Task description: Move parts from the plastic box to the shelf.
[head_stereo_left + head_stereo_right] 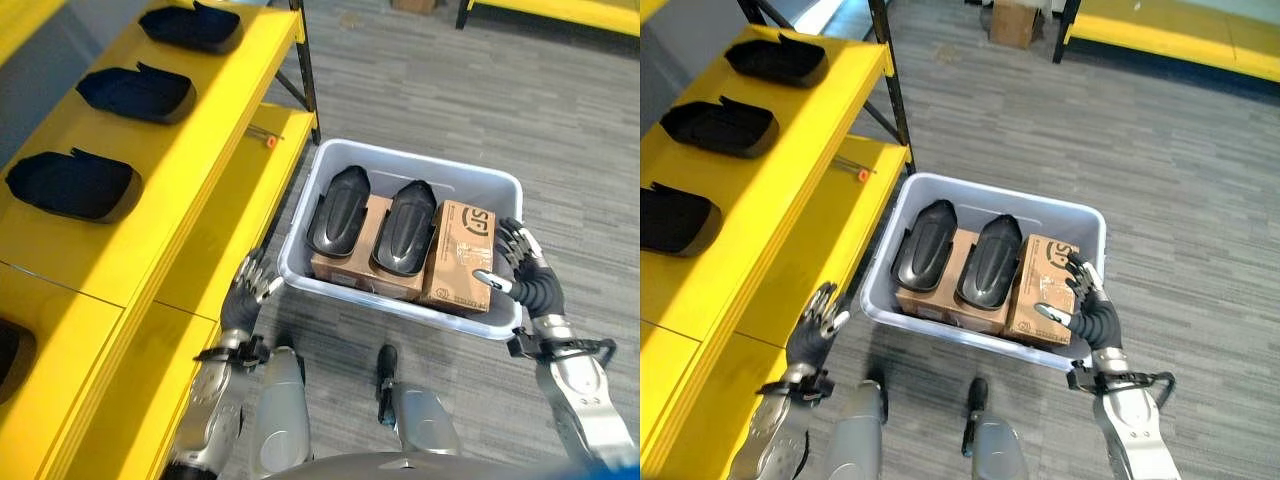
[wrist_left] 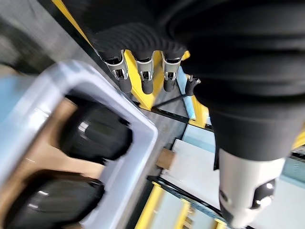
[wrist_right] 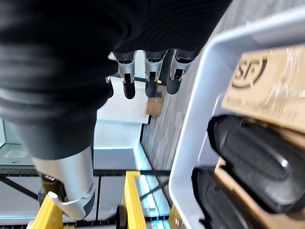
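Observation:
A pale grey plastic box point(image 1: 420, 165) stands on the carpet beside a yellow shelf point(image 1: 215, 120). Two black moulded parts point(image 1: 340, 210) point(image 1: 403, 227) lie side by side on a flat cardboard carton in it. A second carton point(image 1: 460, 255) stands at their right. My left hand point(image 1: 250, 285) is open just outside the box's near left corner, fingers point(image 2: 143, 78) straight. At the box's right side, my right hand point(image 1: 525, 270) is open with its thumb reaching over the rim towards the second carton. Neither hand holds anything. The right wrist view shows the box rim point(image 3: 190, 143) and the parts point(image 3: 252, 152).
Four black parts point(image 1: 75, 185) point(image 1: 135, 92) point(image 1: 192, 25) lie in a row on the shelf's top board. A small orange item point(image 1: 271, 142) lies on the lower board point(image 1: 240, 200). A black shelf post point(image 1: 305, 70) stands by the box's far left corner. Grey carpet point(image 1: 500, 90) stretches beyond.

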{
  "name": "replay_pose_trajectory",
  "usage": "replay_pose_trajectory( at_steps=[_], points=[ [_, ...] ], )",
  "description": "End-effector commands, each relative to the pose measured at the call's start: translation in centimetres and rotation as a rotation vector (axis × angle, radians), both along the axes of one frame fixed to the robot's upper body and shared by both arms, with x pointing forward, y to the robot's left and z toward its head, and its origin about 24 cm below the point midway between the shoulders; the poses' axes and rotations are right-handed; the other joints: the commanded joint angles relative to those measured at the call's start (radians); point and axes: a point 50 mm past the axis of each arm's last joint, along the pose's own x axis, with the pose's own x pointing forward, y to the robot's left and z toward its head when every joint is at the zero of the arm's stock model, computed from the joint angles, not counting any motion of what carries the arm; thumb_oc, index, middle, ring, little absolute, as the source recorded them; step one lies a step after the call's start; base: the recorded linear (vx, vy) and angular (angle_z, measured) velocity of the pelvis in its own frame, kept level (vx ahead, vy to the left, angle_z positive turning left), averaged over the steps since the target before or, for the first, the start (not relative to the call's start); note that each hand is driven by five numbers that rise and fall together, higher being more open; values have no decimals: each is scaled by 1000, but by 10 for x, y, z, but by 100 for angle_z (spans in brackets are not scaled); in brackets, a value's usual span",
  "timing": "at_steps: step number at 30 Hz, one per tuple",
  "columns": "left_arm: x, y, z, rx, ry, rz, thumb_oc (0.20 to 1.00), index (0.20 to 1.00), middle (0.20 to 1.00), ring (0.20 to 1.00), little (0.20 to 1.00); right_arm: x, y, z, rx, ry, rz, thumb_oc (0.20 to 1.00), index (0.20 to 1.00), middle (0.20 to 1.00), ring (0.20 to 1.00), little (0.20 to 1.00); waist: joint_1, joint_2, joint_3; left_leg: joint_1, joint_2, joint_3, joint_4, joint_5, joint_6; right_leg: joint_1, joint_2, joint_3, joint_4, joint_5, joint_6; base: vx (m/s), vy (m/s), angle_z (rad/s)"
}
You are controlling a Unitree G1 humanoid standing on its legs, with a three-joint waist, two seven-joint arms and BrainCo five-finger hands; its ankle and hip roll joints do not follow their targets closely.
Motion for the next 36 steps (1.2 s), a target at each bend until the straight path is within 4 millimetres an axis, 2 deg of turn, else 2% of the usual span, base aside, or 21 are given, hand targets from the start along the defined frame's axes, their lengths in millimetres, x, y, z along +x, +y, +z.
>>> replay_pose_trajectory(
  at_steps=[1,3,4,6,9,13,17,29,31,36],
  points=[
    [-4,15,11,16,-52,45,1000,1000,1000,1000,1000,-13,-14,26,-28,-116,-9,1000,1000,1000,1000,1000,-18,60,-56,273,41,155,12,129,-38,19,-113,16,133,-74,70,44,274,-232],
    [-2,18,16,31,-76,51,1000,1000,1000,1000,1000,-9,-12,27,-35,-118,-6,1000,1000,1000,1000,1000,-31,42,-44,282,17,205,38,80,-32,18,-141,61,79,-31,94,25,217,-149],
    [-2,18,16,31,-76,51,1000,1000,1000,1000,1000,-9,-12,27,-35,-118,-6,1000,1000,1000,1000,1000,-31,42,-44,283,17,206,38,80,-32,18,-141,62,79,-31,94,32,185,-105],
    [-1,22,20,56,-97,57,1000,1000,1000,1000,1000,-9,-13,25,-37,-111,-24,1000,1000,1000,1000,1000,-42,28,-40,280,-2,259,67,49,-35,26,-174,77,26,-1,112,45,176,-68],
    [3,24,24,68,-113,68,1000,1000,1000,1000,1000,-4,-14,24,-36,-111,-46,1000,1000,1000,1000,1000,-52,16,-48,261,-22,281,86,18,-32,12,-210,85,-7,30,131,17,111,-15],
    [7,21,26,69,-116,62,1000,1000,1000,1000,1000,1,-18,24,-54,-109,-78,1000,1000,1000,1000,1000,-52,15,-54,237,-29,281,95,13,-33,1,-227,75,-21,46,138,27,22,7],
    [17,12,34,69,-149,33,1000,1000,1000,1000,1000,19,-23,23,-69,-102,-157,1000,1000,1000,1000,1000,-48,33,-55,200,-40,276,83,26,-38,-29,-242,60,-31,60,140,1,2,1],
    [36,-20,50,35,-214,-68,1000,1000,1000,1000,1000,63,-17,36,-16,-131,-269,1000,1000,1000,1000,1000,-31,94,-15,147,-52,262,44,57,-40,-115,-243,62,-19,79,146,-32,-15,4],
    [43,-36,54,11,-225,-107,1000,1000,1000,1000,1000,78,-1,39,38,-123,-260,1000,1000,1000,1000,1000,-23,117,7,125,-57,264,43,63,-40,-146,-240,64,-7,83,145,-63,-1,0],
    [48,-46,55,-2,-224,-126,1000,1000,1000,1000,1000,85,18,36,61,-100,-214,1000,1000,1000,1000,1000,-22,132,31,107,-62,262,46,63,-40,-169,-239,67,4,87,145,-7,0,0]
  ],
)
